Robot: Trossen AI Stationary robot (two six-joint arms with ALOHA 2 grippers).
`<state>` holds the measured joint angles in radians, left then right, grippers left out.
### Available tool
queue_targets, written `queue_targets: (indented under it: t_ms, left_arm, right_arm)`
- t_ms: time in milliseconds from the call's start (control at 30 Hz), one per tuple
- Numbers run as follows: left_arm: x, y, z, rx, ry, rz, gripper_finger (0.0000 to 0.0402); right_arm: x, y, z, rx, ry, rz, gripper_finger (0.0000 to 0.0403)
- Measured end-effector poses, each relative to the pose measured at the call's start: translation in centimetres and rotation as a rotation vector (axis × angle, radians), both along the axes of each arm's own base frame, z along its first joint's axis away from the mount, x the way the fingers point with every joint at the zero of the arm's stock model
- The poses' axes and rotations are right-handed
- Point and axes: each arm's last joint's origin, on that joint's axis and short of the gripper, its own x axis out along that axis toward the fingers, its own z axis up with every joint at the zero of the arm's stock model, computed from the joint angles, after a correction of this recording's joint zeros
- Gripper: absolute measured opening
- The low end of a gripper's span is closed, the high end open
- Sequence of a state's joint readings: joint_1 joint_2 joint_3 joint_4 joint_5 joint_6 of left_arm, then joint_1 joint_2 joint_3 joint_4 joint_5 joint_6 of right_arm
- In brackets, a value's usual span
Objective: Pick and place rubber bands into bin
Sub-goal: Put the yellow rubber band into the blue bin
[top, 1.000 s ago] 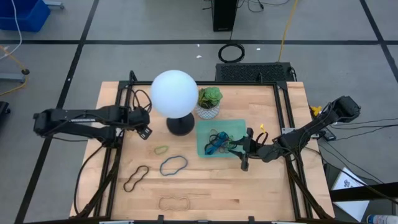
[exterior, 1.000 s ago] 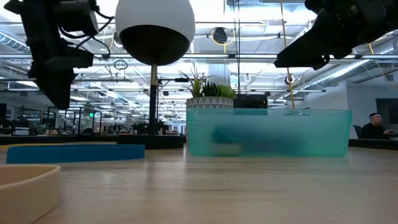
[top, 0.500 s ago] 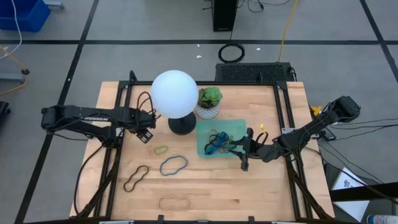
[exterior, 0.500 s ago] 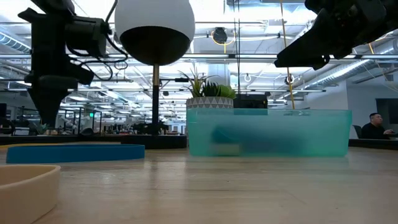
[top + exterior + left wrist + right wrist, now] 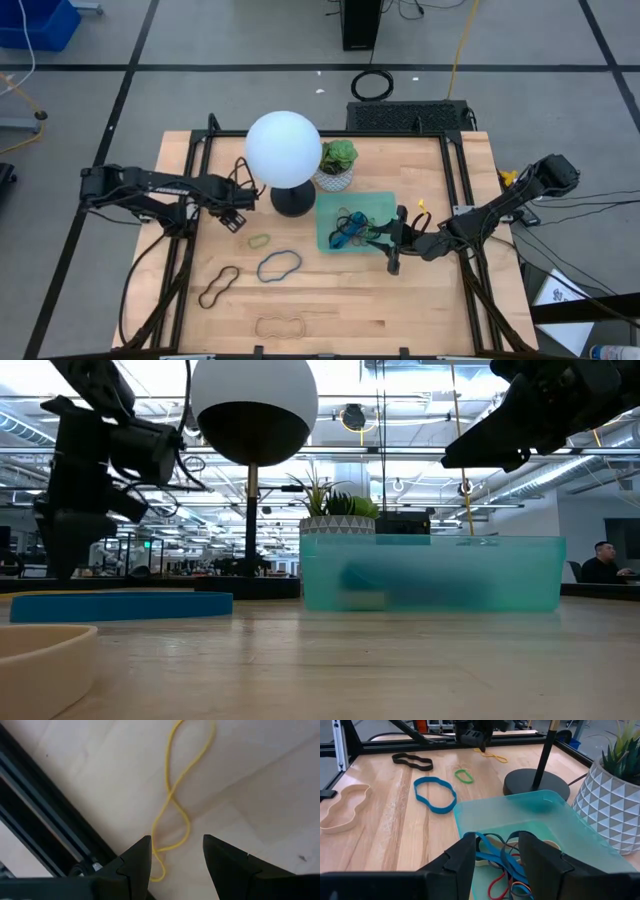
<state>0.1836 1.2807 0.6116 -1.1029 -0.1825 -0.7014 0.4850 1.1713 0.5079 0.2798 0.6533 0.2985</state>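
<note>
Since the earlier frames we see the left arm [image 5: 150, 186] lowered toward the table, its jaws now at centre-left of the frame, just left of the lamp base [image 5: 291, 202]; the right arm has not moved. The left arm lies stretched across the left edge of the table [image 5: 430, 300], wrist bent down, and the left gripper [image 5: 233, 213] hangs above a thin yellow rubber band [image 5: 175, 795]. In the left wrist view its jaws stand spread, empty, with the band's lower loop lying between them on the wood.

The right arm [image 5: 500, 210] reaches in from the right of the high view, forearm low and angled toward the centre, with the right gripper [image 5: 395, 240] at the right rim of the bin [image 5: 385, 198]. In the right wrist view its jaws are spread and hold nothing, poised over the bin's near edge.

The bin sits right of centre, below the plant pot [image 5: 335, 178], and holds a tangle of rubber bands [image 5: 350, 228] in blue, black and red. Loose on the table remain a small green band [image 5: 260, 241], a blue band [image 5: 279, 265], a dark band [image 5: 217, 287] at lower left, and a tan band [image 5: 280, 325] near the bottom edge. The white globe lamp [image 5: 283, 149] stands at upper centre.
</note>
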Motion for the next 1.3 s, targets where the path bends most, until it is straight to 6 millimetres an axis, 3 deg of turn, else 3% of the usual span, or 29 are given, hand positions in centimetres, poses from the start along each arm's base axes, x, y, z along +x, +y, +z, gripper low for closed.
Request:
queue_targets:
  t_ms: [500, 1300]
  left_arm:
    - [-1.3, 1.7, -2.4, -0.073, -0.06, 0.118, 0.0186]
    - [-1.5, 2.5, -2.6, -0.208, -0.122, 0.089, 0.0186]
  right_arm:
    - [0.0, 0.0, 0.0, 0.003, -0.001, -0.002, 0.0142]
    - [0.0, 0.0, 0.0, 0.003, -0.001, -0.002, 0.0142]
